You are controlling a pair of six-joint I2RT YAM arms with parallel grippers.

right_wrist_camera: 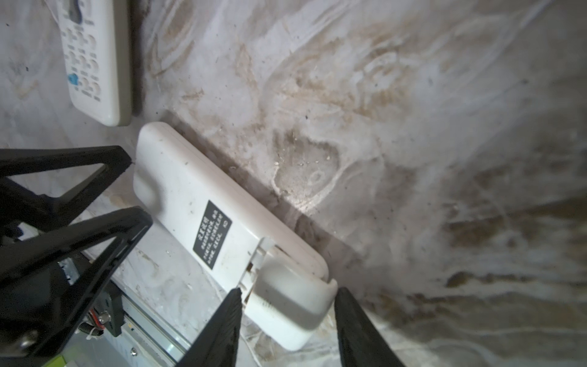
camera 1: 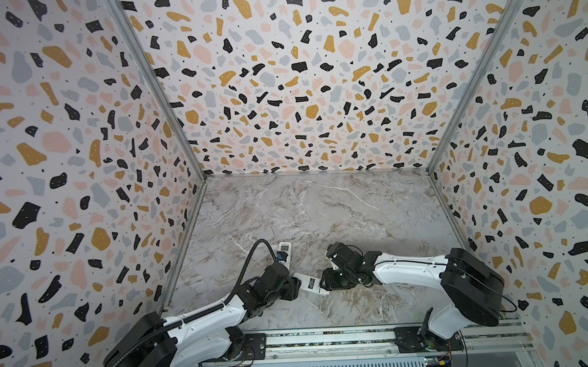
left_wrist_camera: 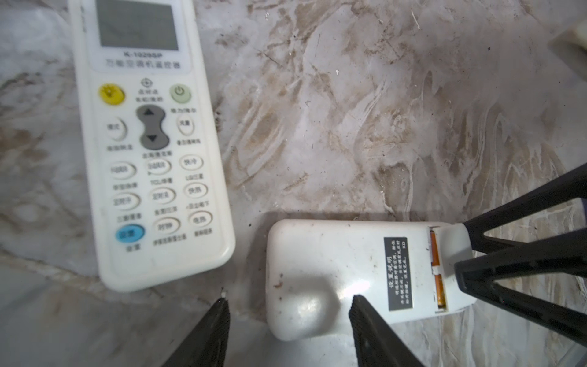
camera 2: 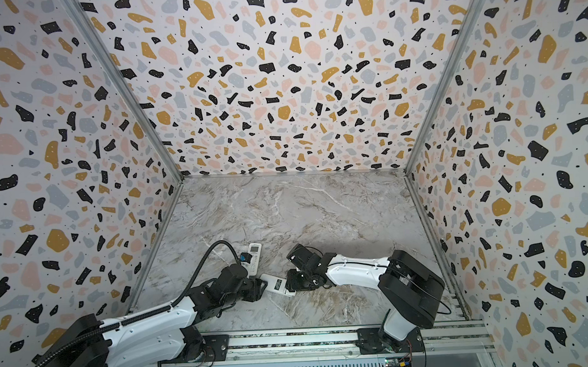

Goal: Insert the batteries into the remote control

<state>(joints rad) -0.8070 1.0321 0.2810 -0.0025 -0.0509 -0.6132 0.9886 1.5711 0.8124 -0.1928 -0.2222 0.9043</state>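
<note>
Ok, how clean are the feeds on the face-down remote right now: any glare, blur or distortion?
Left wrist view: face-down remote fairly sharp, one glare patch on its back; face-up remote soft. Right wrist view: the face-down remote's label fairly sharp, table beyond it blurred. Both top views: walls stretched by the wide lens, both remotes small and partly hidden.

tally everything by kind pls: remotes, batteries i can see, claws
remotes: 2, face-up remote and face-down remote
orange batteries, showing in the face-down remote's gap: 2
claws: 2, left claw and right claw
total: 6
</note>
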